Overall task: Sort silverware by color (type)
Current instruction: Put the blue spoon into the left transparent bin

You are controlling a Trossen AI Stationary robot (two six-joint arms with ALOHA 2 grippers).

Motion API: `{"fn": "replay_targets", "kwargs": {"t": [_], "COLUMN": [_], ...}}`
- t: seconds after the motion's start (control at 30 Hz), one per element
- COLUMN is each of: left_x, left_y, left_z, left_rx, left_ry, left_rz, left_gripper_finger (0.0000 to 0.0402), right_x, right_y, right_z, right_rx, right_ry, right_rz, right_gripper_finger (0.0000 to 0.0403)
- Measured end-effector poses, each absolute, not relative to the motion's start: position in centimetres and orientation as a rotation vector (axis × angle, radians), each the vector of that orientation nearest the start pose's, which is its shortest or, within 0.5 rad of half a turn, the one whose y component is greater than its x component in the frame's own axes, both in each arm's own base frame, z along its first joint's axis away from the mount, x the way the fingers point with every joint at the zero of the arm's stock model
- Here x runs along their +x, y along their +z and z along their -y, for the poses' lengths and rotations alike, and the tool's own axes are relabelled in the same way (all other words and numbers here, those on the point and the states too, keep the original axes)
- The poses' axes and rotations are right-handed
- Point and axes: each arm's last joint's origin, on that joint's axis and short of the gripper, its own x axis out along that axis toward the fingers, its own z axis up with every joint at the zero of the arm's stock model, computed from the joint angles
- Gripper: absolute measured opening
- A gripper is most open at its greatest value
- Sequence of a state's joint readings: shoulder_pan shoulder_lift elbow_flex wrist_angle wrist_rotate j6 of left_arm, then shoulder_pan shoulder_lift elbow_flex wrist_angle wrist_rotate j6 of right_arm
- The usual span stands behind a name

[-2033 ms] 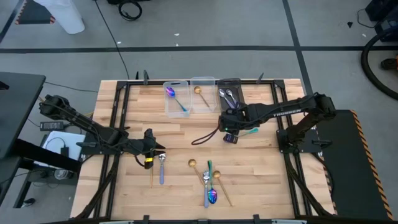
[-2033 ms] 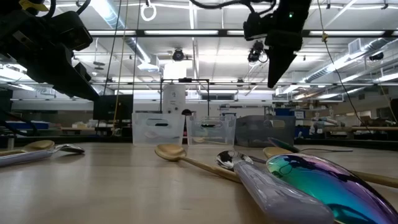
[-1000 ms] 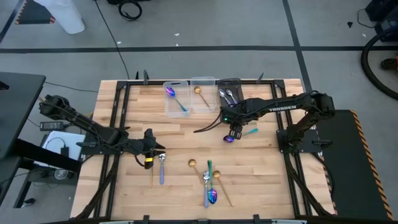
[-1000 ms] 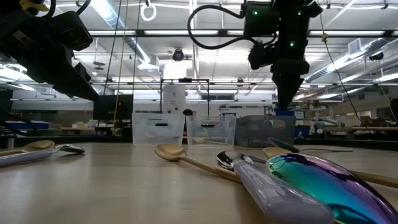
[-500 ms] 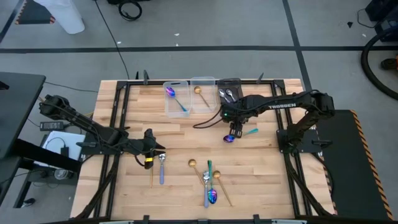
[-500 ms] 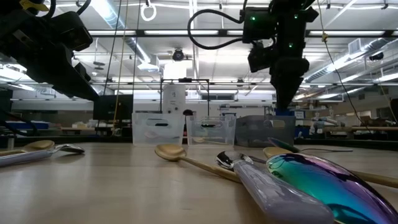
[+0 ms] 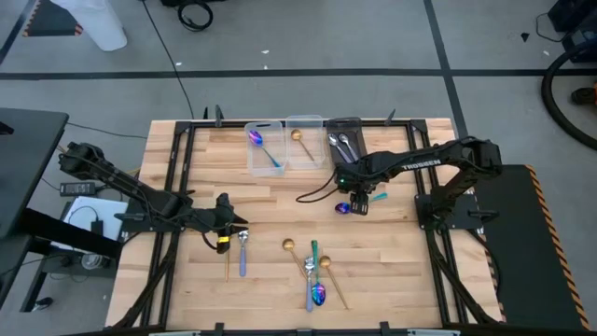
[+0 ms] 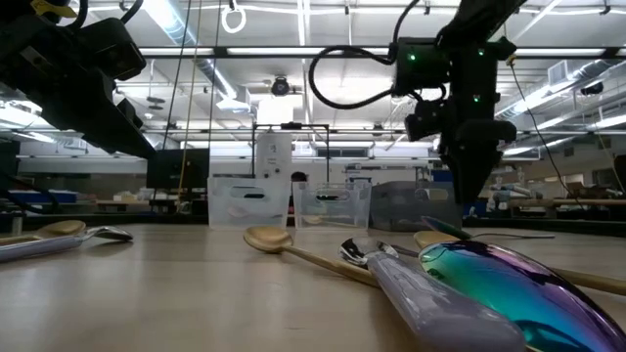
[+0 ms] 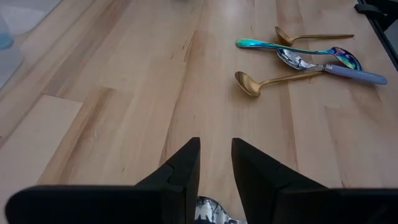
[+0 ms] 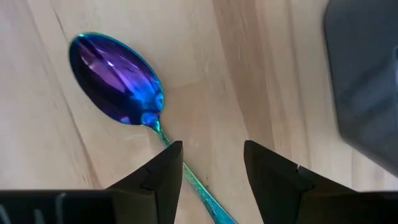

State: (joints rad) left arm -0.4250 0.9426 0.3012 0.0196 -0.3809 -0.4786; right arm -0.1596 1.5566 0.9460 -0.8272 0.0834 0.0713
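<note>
Left gripper (image 7: 227,222) rests low at the table's (image 7: 270,224) left side with its fingers (image 9: 183,168) a little apart, holding nothing; a silver spoon (image 7: 242,250) lies just beside it. Near the front middle lies a mixed pile of spoons (image 7: 315,271). Right gripper (image 7: 357,207) points down over a blue-purple spoon (image 10: 118,81), fingers (image 10: 163,168) apart on both sides of its teal handle, not clamped.
</note>
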Motion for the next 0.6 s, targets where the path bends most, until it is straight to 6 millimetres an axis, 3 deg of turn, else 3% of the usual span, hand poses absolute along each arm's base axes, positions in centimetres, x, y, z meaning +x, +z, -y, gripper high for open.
{"fn": "replay_targets", "kwargs": {"t": [0.6], "left_x": [16.3], "left_y": [16.3], "left_z": [6.2], "left_rx": [-0.221], "left_ry": [0.094], "left_rz": [-0.566], "left_gripper_finger": [0.01], "right_x": [24.9], "right_y": [15.7], "right_z": [4.8], "right_rx": [0.188], "right_ry": [-0.121], "right_rz": [-1.421], "right_gripper_finger": [0.018]}}
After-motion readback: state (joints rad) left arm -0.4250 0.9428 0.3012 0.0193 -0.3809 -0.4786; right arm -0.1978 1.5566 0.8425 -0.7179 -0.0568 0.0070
